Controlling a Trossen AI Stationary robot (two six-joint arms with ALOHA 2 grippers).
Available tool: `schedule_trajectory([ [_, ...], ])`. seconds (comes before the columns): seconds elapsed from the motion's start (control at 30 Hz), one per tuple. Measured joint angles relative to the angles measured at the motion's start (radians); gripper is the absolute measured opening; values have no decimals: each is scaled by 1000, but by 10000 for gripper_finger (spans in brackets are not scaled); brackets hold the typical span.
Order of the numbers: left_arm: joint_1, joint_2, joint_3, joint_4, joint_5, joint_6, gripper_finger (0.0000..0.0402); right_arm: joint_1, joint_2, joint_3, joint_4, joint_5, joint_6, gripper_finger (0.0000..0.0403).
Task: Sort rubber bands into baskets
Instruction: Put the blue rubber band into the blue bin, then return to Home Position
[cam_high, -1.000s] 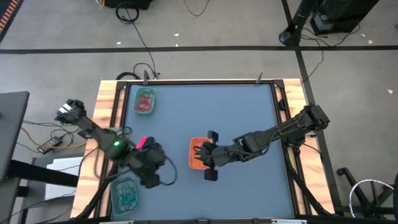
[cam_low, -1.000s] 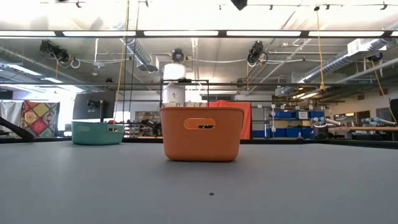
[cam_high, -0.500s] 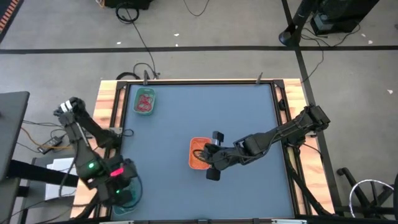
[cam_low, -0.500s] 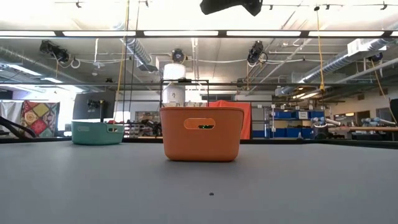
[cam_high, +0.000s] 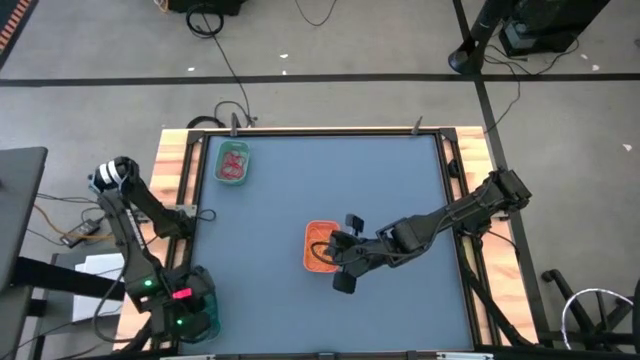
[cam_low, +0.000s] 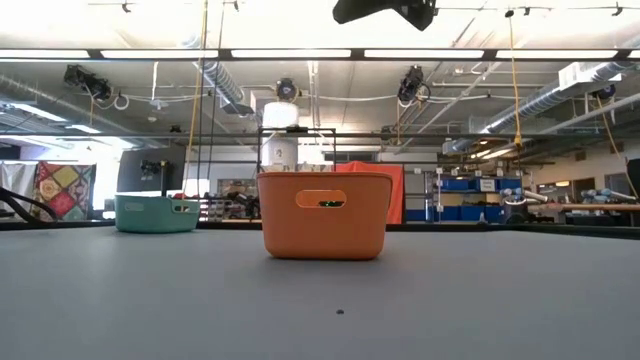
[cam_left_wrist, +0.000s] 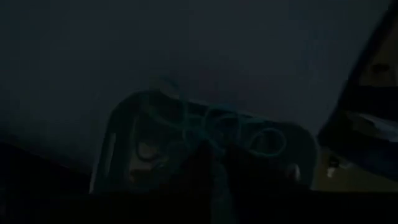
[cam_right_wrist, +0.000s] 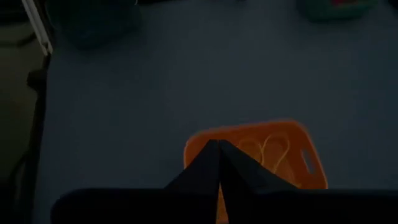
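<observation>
Sorting looks nearly finished: bands (cam_right_wrist: 273, 148) lie in all 3 baskets. Left gripper (cam_high: 190, 318) hangs over the teal basket (cam_left_wrist: 205, 149), jaw state unclear; right gripper (cam_right_wrist: 219, 163), pinched shut and empty, sits above the orange basket (cam_high: 318, 247). Next likely needs both arms clearing away.

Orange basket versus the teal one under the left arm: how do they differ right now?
The orange basket sits mid-table; the teal basket sits at the near left corner. The orange basket holds orange-yellow bands; the teal basket holds teal loops. The right tool hovers by the orange one, the left tool over the teal. Both are small rounded trays.
</observation>
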Motion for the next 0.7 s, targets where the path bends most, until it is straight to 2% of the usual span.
schedule_trajectory([
  [0.2, -22, 0, -41, -12, -3, 20, 153, -17, 0, 0, -139, -163, -91, 42],
  [0.3, -25, 0, -29, -84, -51, 83, 192, -17, 0, 0, -237, -149, 12, 27],
  [0.37, -14, -3, 4, -125, -131, 116, 203, -17, -2, -1, -280, -112, 64, 11],
  [0.5, 30, -24, 86, -256, -317, 209, 208, -16, -50, -2, -305, -15, 106, 10],
  [0.6, 66, -54, 141, -382, -470, 262, 208, -9, -129, -23, -269, 83, 105, 7],
  [0.7, 90, -143, 141, -364, -662, 318, 200, -7, -246, -80, -207, 141, 82, 5],
])
